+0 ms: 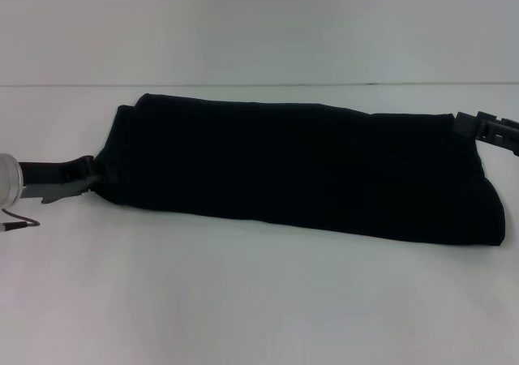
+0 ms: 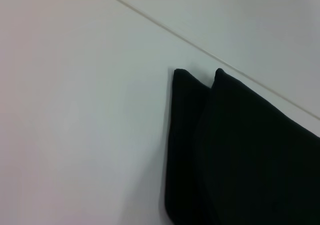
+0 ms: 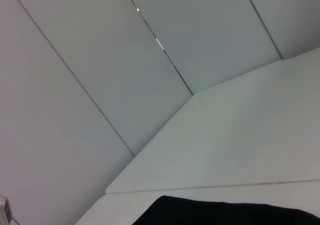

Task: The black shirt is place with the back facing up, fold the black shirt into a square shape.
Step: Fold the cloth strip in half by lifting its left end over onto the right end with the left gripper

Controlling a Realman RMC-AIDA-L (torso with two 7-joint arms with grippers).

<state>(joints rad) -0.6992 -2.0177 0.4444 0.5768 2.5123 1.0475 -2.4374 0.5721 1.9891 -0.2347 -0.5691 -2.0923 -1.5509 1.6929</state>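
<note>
While the black shirt (image 1: 300, 166) is lying across the white table (image 1: 243, 300) as a long folded band, running from my left side toward my right and slanting a little nearer to me at its right end, I am reaching in with both arms at its two short ends. My left gripper (image 1: 87, 178) is sitting low on the table at the shirt's left end, its dark finger and metal-coloured finger touching the bunched cloth there, and the fabric is puckering around the tips, so I am reading it as closing on that corner of the shirt. My right gripper (image 1: 474, 126) is showing only as a dark jointed piece at the far right corner of the shirt, by the cloth edge, and I cannot tell whether it is gripping anything or standing apart, because its dark tip is blending into the black shirt. From my left wrist, the shirt (image 2: 240, 155) is appearing as two overlapping layers with two pointed corners side by side against the table (image 2: 75, 135), the upper layer lying over the lower one. From my right wrist, only a thin dark edge of the shirt (image 3: 225, 214) is showing, with the table surface (image 3: 240, 135) and a panelled wall (image 3: 100, 60) beyond it. A thin cable (image 1: 18, 221) is trailing on the table near my left arm
</note>
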